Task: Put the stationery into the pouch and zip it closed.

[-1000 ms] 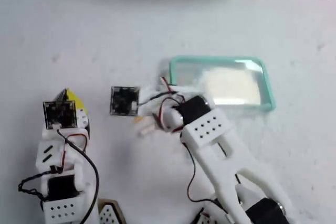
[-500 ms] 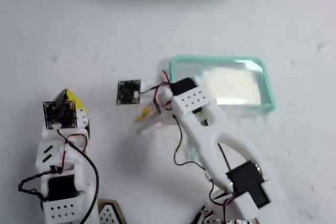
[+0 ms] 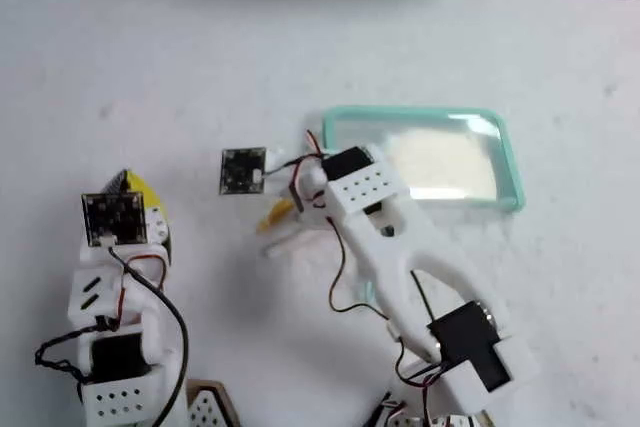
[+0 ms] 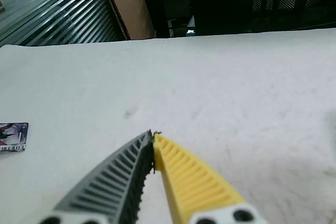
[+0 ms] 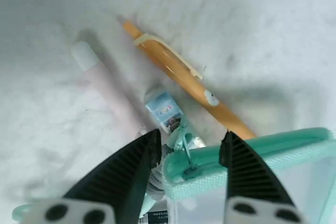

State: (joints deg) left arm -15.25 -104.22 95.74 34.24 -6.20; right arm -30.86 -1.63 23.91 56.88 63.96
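Fuzzy white table (image 3: 150, 47); clear teal-edged rectangular pouch (image 3: 420, 112), slim orange pen (image 5: 186, 80).

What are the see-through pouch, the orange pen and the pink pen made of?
The see-through pouch with the mint-green edge looks like soft glossy plastic: light glares off its panel. Its edge seems woven fabric, showing fine mesh. The orange pen looks like hard shiny plastic, with glints along it. The pale pink pen is probably plastic too, but duller.

We see a mint-edged clear pouch (image 5: 273, 149), an orange pen (image 5: 184, 80), a pale pink pen (image 5: 107, 92), and ribbed grey and yellow on the left gripper (image 4: 153, 140)
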